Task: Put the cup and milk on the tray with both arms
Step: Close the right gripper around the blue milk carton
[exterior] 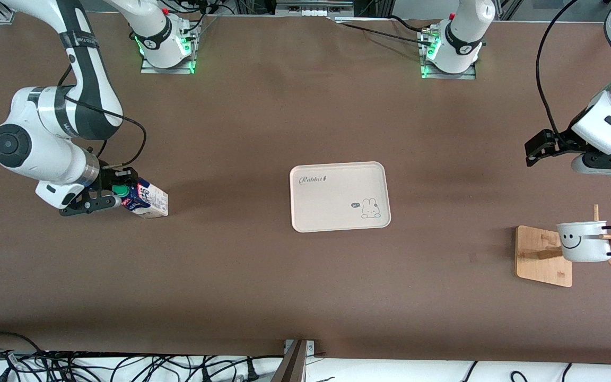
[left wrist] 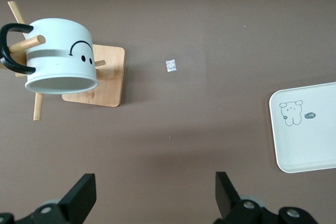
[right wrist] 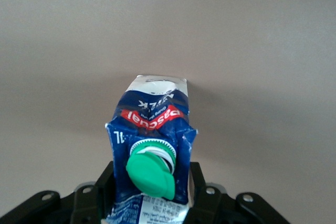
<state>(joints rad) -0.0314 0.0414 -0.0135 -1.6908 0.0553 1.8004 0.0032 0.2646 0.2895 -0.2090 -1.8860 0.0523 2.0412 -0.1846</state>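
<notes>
The milk [exterior: 143, 199], a blue and white carton with a green cap, is tilted at the right arm's end of the table. My right gripper [exterior: 116, 194] is shut on its upper part. In the right wrist view the black fingers [right wrist: 199, 184] press both sides of the milk [right wrist: 152, 124] below the cap. The cup [exterior: 584, 241] hangs by its black handle on a peg of a wooden rack [exterior: 541, 260] at the left arm's end. My left gripper [exterior: 539, 147] is open and empty over bare table, apart from the rack. The cream tray [exterior: 332, 217] lies empty mid-table. The left wrist view shows the cup [left wrist: 60, 56], the tray [left wrist: 315, 156] and my left gripper [left wrist: 152, 198].
The rack has a square wooden base [left wrist: 107, 85] and several pegs sticking out. A small white scrap [left wrist: 170, 65] lies on the brown table between rack and tray. Cables lie along the table's edge nearest the front camera [exterior: 125, 366].
</notes>
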